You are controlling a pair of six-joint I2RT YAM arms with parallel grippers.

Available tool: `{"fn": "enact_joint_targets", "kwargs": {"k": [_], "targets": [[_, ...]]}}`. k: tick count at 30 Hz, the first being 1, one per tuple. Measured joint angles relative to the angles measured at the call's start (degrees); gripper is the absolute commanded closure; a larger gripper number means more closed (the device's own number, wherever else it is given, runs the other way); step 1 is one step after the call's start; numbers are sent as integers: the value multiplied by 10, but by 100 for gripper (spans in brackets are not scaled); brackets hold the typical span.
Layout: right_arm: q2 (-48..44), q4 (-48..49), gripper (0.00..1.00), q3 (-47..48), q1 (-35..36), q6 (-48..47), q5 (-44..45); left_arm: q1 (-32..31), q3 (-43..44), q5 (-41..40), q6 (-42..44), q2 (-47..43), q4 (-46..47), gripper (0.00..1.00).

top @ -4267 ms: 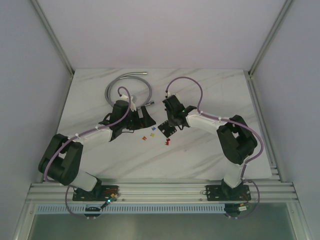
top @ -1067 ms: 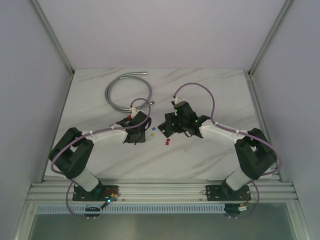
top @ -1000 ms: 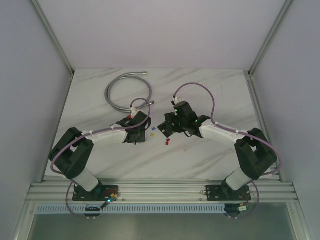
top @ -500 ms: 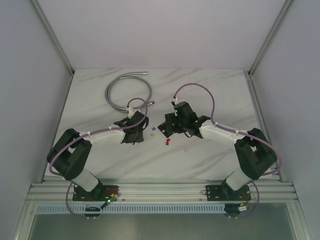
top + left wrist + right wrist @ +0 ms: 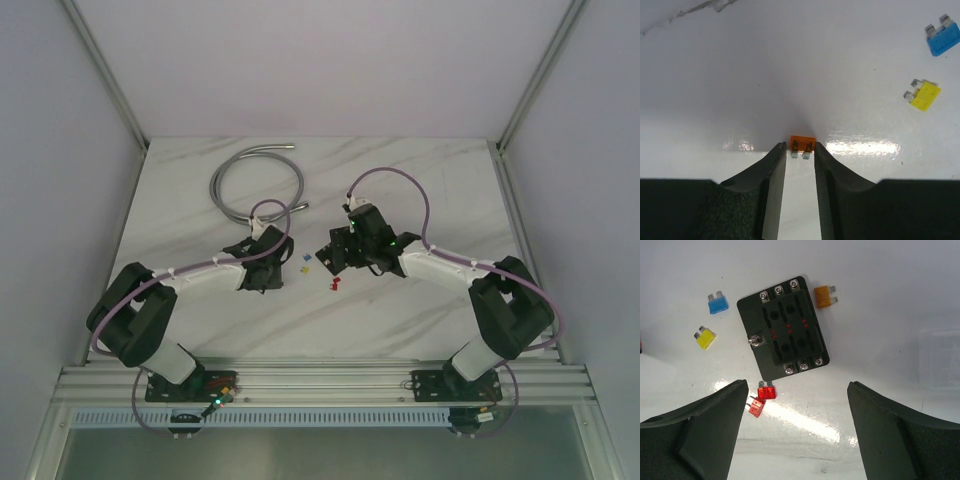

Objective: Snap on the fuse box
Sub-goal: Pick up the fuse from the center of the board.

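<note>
The fuse box (image 5: 784, 330) is a black square block lying flat on the white table, its slots empty of fuses and screws along two edges. My right gripper (image 5: 797, 390) hovers above it, wide open and holding nothing. In the top view the box (image 5: 326, 256) shows partly under that gripper (image 5: 345, 250). My left gripper (image 5: 799, 146) is left of the box, near the table, with its jaws narrow and part open around a small orange fuse (image 5: 803, 143) at the fingertips. In the top view the left gripper (image 5: 272, 272) points toward the front, left of the loose fuses.
Loose fuses lie around the box: blue (image 5: 718, 304), yellow (image 5: 705, 338), another orange one (image 5: 824, 296) and two red ones (image 5: 766, 391). A clear square cover (image 5: 940, 360) lies to the right. A coiled metal hose (image 5: 225, 170) is at the back left.
The left arm has moved across and down and its jaws have narrowed a lot round the orange fuse. The right arm has shifted and risen a little over the fuse box, and its jaws have opened wide.
</note>
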Motion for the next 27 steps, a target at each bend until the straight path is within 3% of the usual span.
{"fn": "enact_joint_targets", "kwargs": {"k": [18,27], "targets": [[-29,8,12,-6,0,2,-5,0,17,-1,1,19,1,67],[-29,8,12,-6,0,2,-8,0,17,9,17,19,4,60]]}}
